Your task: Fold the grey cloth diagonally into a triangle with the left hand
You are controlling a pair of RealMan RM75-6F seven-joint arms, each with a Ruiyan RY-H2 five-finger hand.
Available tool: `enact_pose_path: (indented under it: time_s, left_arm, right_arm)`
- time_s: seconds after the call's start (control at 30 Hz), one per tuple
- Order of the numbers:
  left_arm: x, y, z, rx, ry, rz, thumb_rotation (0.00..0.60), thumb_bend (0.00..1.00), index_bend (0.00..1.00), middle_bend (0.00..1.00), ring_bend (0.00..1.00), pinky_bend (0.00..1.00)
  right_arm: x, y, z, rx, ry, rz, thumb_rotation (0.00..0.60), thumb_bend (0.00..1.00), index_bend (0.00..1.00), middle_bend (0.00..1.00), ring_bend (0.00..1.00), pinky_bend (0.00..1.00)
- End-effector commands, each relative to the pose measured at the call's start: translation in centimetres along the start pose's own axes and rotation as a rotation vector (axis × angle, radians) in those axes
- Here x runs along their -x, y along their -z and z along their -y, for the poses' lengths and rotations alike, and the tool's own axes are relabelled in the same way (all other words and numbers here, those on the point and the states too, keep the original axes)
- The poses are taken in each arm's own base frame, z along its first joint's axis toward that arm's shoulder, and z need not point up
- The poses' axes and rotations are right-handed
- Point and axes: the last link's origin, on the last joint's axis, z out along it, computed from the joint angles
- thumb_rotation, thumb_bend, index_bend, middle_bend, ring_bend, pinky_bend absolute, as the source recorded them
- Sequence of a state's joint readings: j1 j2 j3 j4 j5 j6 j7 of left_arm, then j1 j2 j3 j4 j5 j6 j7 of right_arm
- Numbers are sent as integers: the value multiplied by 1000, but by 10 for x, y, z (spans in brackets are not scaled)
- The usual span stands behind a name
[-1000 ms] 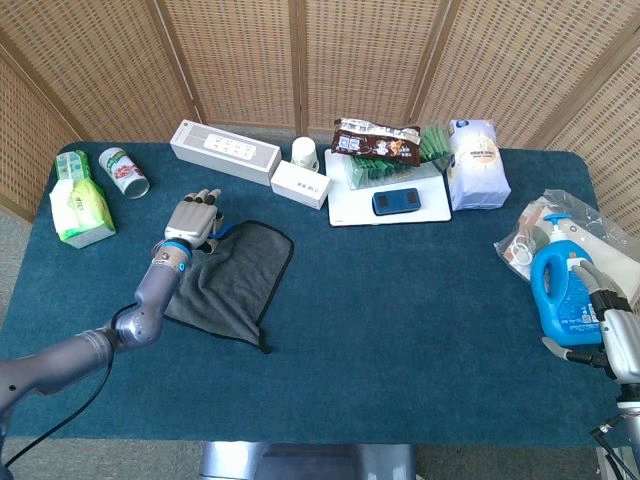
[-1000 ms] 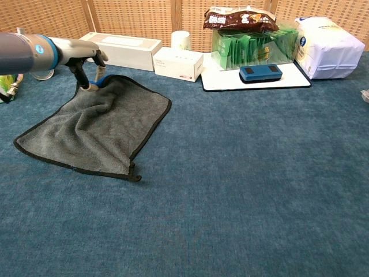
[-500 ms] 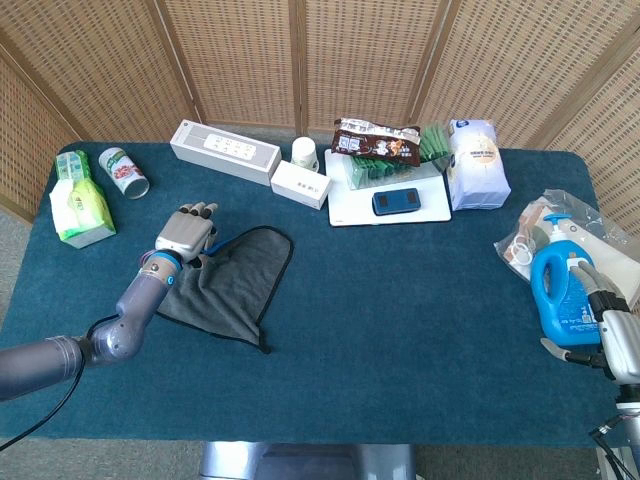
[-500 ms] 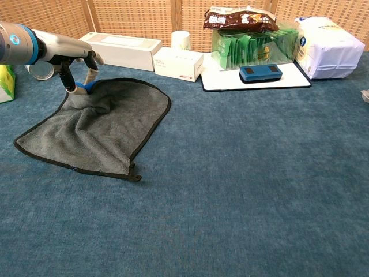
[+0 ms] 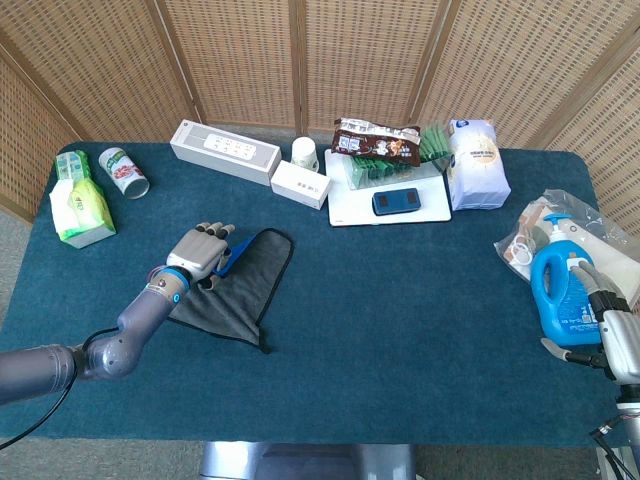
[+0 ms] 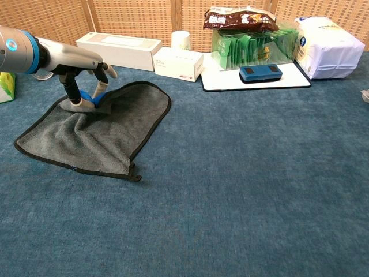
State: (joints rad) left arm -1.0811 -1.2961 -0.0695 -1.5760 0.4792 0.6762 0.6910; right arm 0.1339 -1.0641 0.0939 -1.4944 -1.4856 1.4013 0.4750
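The grey cloth (image 5: 238, 288) with a black hem lies on the blue table left of centre; in the chest view the grey cloth (image 6: 98, 138) is rumpled where its far left corner is drawn inward. My left hand (image 5: 202, 251) pinches that corner, and in the chest view the left hand (image 6: 85, 72) reaches down with its fingertips (image 6: 76, 103) holding the bunched corner just above the cloth. My right hand (image 5: 615, 335) sits at the table's right edge beside a blue detergent bottle (image 5: 560, 290), fingers apart, holding nothing.
A green tissue pack (image 5: 80, 205) stands and a can (image 5: 123, 172) lies on its side at the far left. White boxes (image 5: 225, 152), a paper cup (image 5: 305, 152) and a white tray (image 5: 350, 205) with snacks and a blue case line the back. A plastic bag (image 5: 590, 235) lies at right.
My left hand has moved nearer and slightly right, pulling the cloth's far left corner over the cloth. The cloth's left part has bunched. The right hand has not moved.
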Motion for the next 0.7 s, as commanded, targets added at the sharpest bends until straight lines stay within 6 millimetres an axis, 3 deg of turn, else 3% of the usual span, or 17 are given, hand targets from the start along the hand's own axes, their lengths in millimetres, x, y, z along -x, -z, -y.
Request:
enact_pose_path:
  time_s: [0.03, 0.5, 0.7]
  left_arm:
    - [1, 3, -3, 15, -5, 5, 600, 496, 679, 0, 0, 103]
    - [7, 24, -5, 74, -19, 15, 600, 497, 680, 0, 0, 102]
    - [13, 36, -15, 128, -36, 17, 600, 497, 680, 0, 0, 101]
  right_arm:
    - [0, 0, 0, 0, -1, -1, 600, 43, 0, 0, 0, 47]
    - [0, 0, 0, 0, 0, 0, 600, 42, 0, 0, 0, 47]
    - [2, 0, 1, -3, 4, 5, 600, 40, 0, 0, 0, 47]
